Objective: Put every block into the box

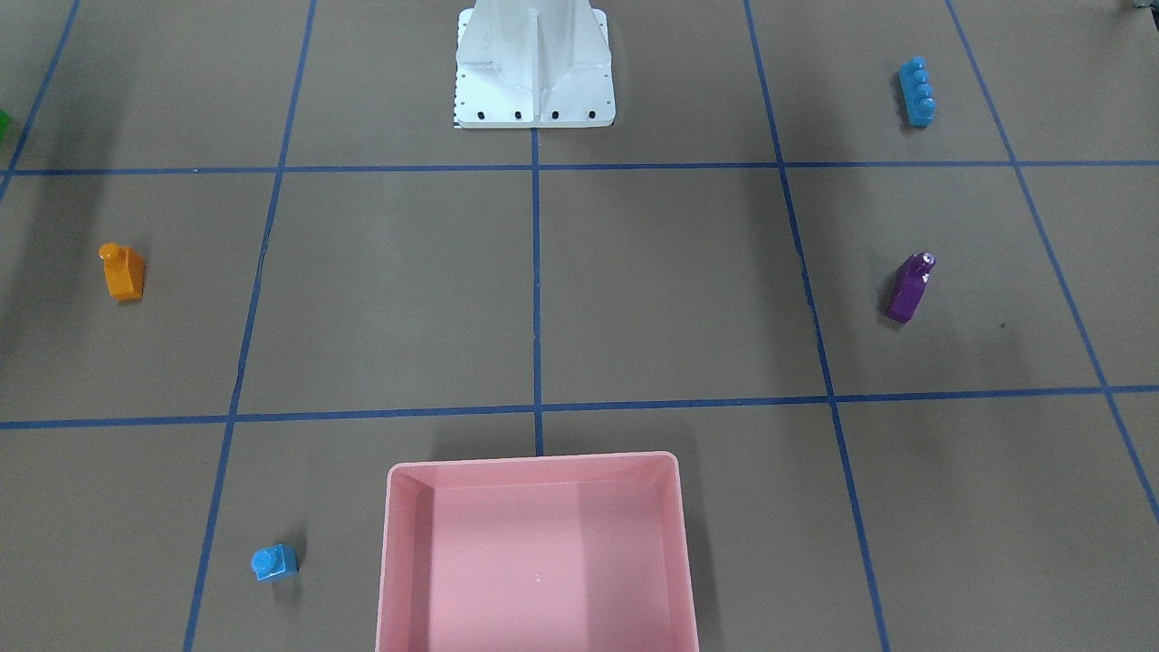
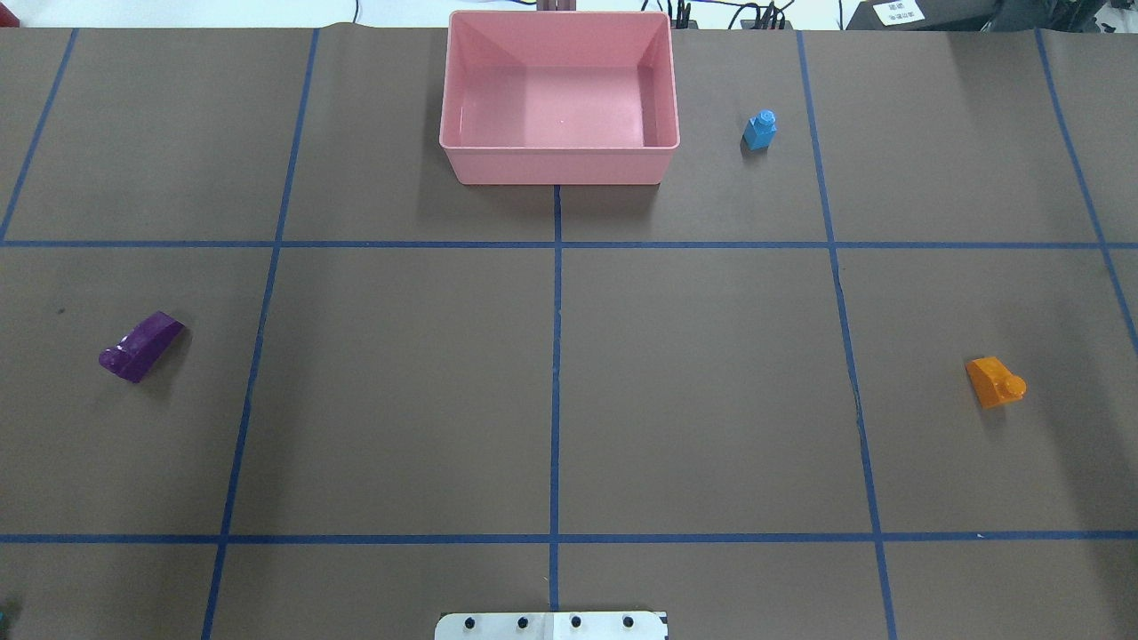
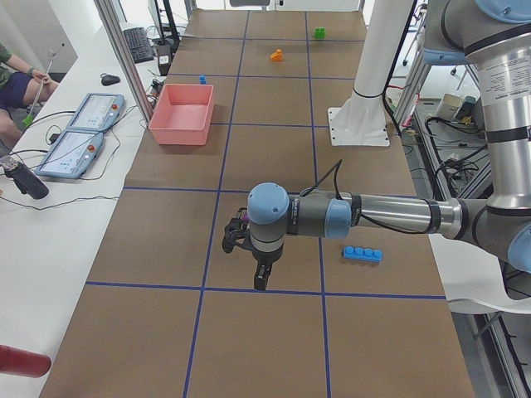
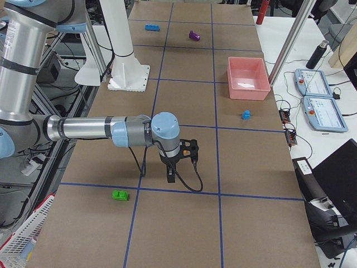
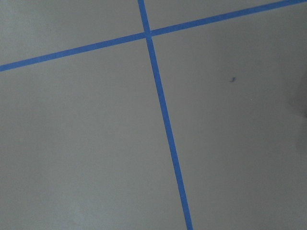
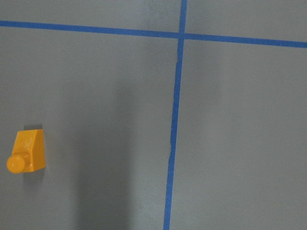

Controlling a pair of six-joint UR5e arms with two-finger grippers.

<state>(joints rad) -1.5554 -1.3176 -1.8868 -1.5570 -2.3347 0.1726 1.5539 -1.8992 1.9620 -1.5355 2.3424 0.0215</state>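
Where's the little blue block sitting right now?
In the overhead view the small blue block sits just right of the pink box, apart from it, on the robot's right side.

With the middle of the table [image 2: 400,400] as hub and 12 o'clock pointing away from the robot base [image 2: 551,626], the box [image 2: 558,164] sits at 12. The cube block [image 2: 759,131] is beside it at 1, the one-stud wedge [image 2: 994,382] at 3, the two-stud block [image 4: 120,195] at 4, the four-stud block [image 1: 916,91] at 8 and the toppled wedge [image 2: 140,347] at 9.
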